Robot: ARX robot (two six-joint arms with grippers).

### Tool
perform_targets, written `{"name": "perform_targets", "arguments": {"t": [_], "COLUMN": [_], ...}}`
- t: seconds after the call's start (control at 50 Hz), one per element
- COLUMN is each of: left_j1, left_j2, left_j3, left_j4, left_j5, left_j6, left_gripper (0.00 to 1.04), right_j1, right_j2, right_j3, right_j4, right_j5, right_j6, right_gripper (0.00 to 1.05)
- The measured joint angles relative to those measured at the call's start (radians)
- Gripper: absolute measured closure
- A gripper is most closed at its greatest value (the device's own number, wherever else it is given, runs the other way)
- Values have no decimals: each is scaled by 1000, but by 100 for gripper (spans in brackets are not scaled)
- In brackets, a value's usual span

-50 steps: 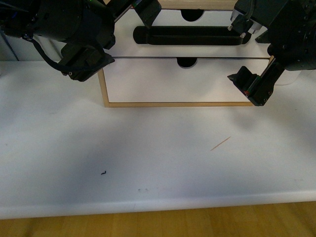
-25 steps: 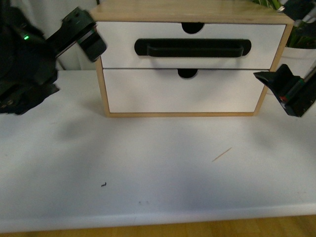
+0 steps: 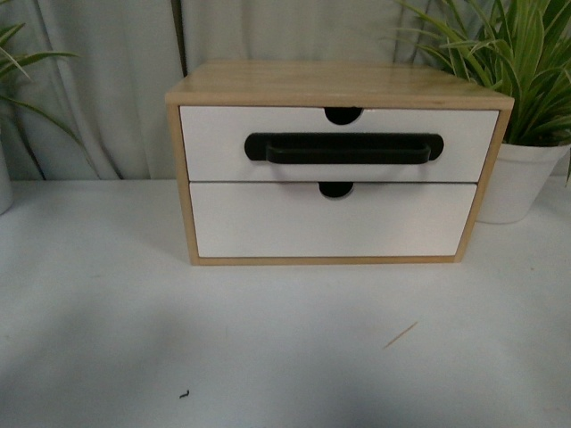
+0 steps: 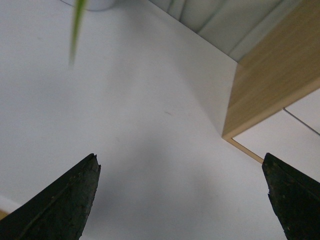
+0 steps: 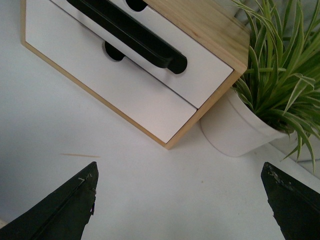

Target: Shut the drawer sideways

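Judging the close as done, with the drawer (image 3: pixel 214 143) flush in the top slot of the cabinet (image 3: pixel 339 80), left gripper (image 4: pixel 182 200) and right gripper (image 5: pixel 182 200) both spread wide, empty and clear of it, leaving only a sideways nudge against any hidden gap.

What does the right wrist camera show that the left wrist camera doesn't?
Only the right wrist view shows the long black handle of the drawer, the half-round notches, the top of the cabinet, a potted plant and a thin stick on the table. Only the left wrist view shows the cabinet's wooden side and a blurred green leaf. Both show the white table, part of the cabinet's white fronts, and an open gripper: the right gripper in one, the left gripper in the other.
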Motion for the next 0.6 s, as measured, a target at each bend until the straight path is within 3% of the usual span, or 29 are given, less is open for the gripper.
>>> {"name": "perform_targets", "arguments": {"t": [0.14, 0.3, 0.38, 0.42, 0.5, 0.6], "left_j1": [8, 13, 90, 113, 144, 170], "left_j2": [-237, -264, -309, -336, -392, -438], "left_j3": [-76, -84, -211, -249, -275, -302], "left_j4": [-108, -105, 204, 294, 312, 286], "left_j5": [-121, -111, 190, 280, 346, 366], "left_j6": [-31, -28, 214, 367, 544, 613], "left_gripper": [6, 6, 23, 32, 50, 70], "right_j1": [-39, -43, -43, -55, -58, -57], "right_j2": [-255, -290, -312, -339, -378, -418], "right_j3": [-97, -102, -165, -193, -220, -250], "right_j4": [-137, -138, 21, 64, 65, 47], "right_j5": [-25, -26, 184, 277, 285, 282], "right_j6": [117, 171, 313, 424, 513, 549], "right_gripper": [9, 9, 22, 33, 49, 70]}}
